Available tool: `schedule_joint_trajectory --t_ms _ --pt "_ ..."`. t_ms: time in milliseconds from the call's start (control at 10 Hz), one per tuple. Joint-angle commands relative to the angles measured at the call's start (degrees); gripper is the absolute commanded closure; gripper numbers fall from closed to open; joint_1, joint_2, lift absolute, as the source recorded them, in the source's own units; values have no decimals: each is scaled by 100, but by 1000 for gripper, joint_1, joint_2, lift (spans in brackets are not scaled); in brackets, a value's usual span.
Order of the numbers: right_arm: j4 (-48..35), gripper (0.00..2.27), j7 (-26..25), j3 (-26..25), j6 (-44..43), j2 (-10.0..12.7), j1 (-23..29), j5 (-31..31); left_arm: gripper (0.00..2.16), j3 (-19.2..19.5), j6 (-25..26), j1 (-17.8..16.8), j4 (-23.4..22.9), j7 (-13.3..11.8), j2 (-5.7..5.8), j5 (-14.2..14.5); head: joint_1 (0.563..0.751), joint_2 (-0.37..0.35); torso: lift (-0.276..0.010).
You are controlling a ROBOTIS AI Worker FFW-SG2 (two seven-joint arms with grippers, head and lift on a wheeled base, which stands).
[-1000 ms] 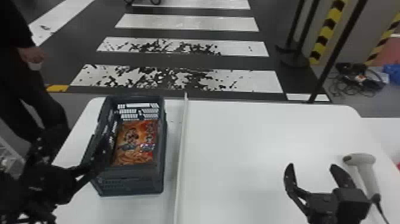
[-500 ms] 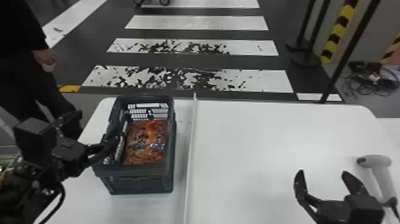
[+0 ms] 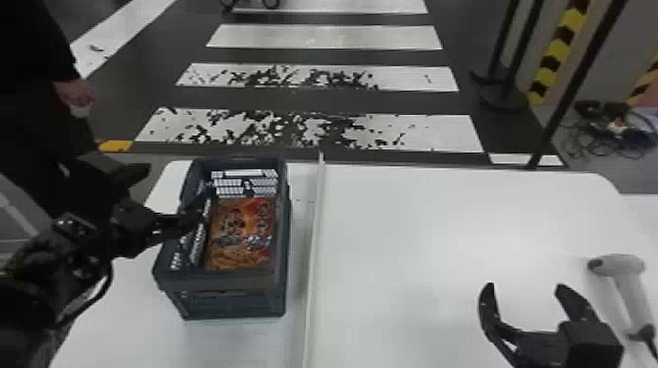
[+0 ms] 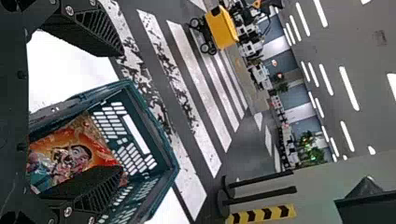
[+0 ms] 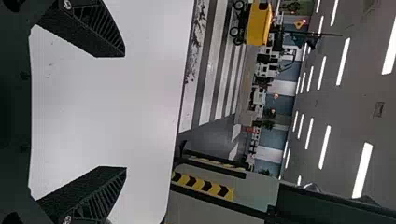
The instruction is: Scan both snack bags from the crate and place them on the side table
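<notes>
In the left wrist view, part of the snack bag [image 3: 242,235] is covered by a finger of the left gripper [image 3: 175,194]. The bag's print is blurred, and its underside is hidden. In the head view, a stretch of the crate's [image 3: 220,283] left rim is masked by that gripper. What is probably the scanner's [image 3: 630,293] cable [image 3: 652,346] is cut off by the right edge, the table's [image 3: 416,244] near side by the bottom.
</notes>
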Motion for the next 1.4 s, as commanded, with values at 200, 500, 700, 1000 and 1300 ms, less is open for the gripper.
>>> schedule_joint_trajectory --t_ms 200,500,700,1000,1300 --pt "-90 63 8 5 107 5 76 57 140 -925 99 -1030 1128 -366 454 -145 695 54 -98" --pt "-195 63 8 5 195 5 146 101 140 -1637 81 -1891 1928 -691 560 -233 695 25 -98" --pt "-230 63 0 5 230 5 164 118 144 -2217 81 -2463 2455 -990 560 -532 695 15 -98" --pt "-248 63 0 -21 248 5 190 110 147 -2859 81 -2911 3000 -1174 358 -1077 695 -8 -98" --pt "-230 63 0 5 318 5 120 92 151 -3175 81 -3043 3562 -1359 147 -1455 695 -33 -98"
